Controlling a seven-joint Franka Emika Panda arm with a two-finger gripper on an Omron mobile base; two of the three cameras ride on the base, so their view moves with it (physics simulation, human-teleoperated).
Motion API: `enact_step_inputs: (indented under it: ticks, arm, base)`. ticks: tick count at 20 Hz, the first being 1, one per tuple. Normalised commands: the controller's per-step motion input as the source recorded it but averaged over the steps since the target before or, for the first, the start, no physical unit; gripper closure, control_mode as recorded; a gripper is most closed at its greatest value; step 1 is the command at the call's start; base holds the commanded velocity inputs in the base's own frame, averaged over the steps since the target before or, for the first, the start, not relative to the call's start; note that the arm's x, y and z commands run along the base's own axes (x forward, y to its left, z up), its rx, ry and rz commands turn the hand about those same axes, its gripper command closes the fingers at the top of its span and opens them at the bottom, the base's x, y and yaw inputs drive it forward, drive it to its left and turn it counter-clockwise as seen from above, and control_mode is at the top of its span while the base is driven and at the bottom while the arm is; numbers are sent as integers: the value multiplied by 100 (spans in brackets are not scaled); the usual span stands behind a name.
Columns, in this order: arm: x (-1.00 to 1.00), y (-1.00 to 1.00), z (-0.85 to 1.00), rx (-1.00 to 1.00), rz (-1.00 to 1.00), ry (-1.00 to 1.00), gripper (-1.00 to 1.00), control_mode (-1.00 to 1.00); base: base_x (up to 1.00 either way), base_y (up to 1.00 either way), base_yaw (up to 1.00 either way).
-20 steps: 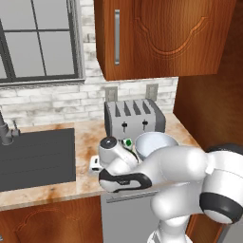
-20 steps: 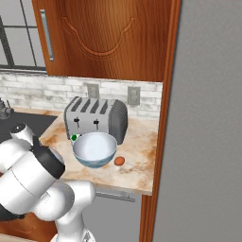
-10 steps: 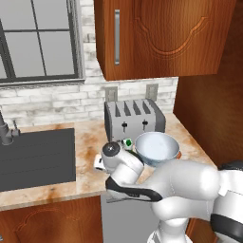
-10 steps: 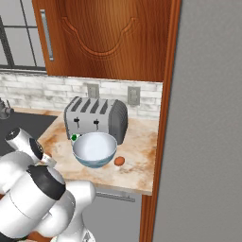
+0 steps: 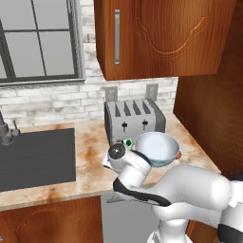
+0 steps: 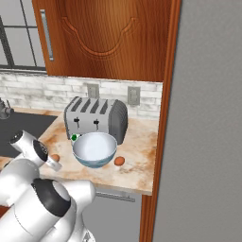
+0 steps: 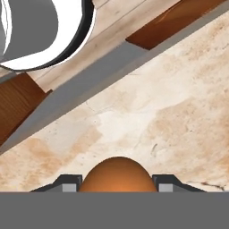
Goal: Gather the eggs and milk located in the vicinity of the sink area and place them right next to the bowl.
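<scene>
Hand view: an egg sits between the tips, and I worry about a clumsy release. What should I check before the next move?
1. Held egg centred between the tips of the hand: ok.
2. Bare counter beneath it: ok.
3. Held egg touching the counter: cannot tell.
4. Other egg beside the bowl: ok.
5. Milk by the bowl, next to the toaster: ok.

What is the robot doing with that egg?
The gripper has an egg between its fingertips, low over the counter. Another egg already lies right of the bowl, and the milk stands between bowl and toaster. This egg looks like the last thing to set down.
</scene>
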Motion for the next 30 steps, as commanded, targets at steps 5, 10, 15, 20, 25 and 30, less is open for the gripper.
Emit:
enact_step_inputs:
  ticks: [5,10,15,20,25,30]
  arm:
    - [0,-30,8,7,-6,9,100,-100]
    - [0,-28,1,7,-6,9,100,-100]
    - [1,-10,-5,0,-5,0,100,-100]
    - [2,0,-19,0,-4,-2,100,-100]
    - [0,-4,-9,0,-4,-4,100,-100]
    - [0,-16,0,0,-5,-3,100,-100]
  base:
    - [0,0,0]
    - [0,0,0]
    - [0,0,0]
    - [0,0,0]
    - [0,0,0]
    - [0,0,0]
